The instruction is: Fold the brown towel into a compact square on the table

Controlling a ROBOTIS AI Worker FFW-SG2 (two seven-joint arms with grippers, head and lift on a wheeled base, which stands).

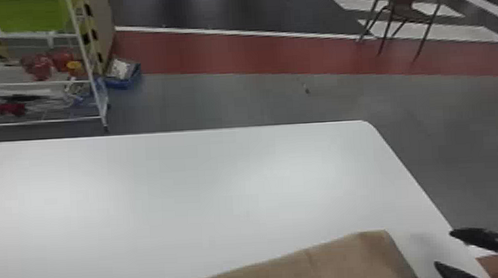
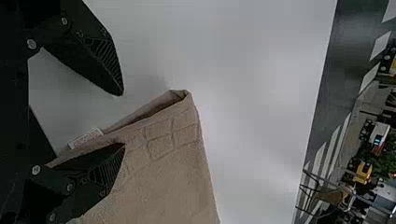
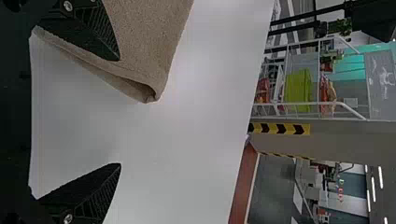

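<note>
In the head view my right gripper (image 1: 444, 248) is at the lower right, just beyond the right end of the brown towel (image 1: 328, 262). The towel lies on the white table (image 1: 182, 201), folded in layers and cut off by the bottom edge. My left gripper (image 2: 122, 120) stands open in the left wrist view, one finger over the towel (image 2: 168, 172), the other off it; a small white tag (image 2: 85, 138) sits at the towel's edge. From the right wrist, my right gripper (image 3: 119, 112) is wide open, one finger overlapping the towel (image 3: 144, 37) near its folded corner, the other over bare table.
Beyond the table's far edge stands a white wire rack (image 1: 40, 84) with a green bin (image 1: 30, 13), a blue tray (image 1: 123, 76) on the floor beside it. A chair (image 1: 404, 8) is at the far right. The table's right edge runs close to my right gripper.
</note>
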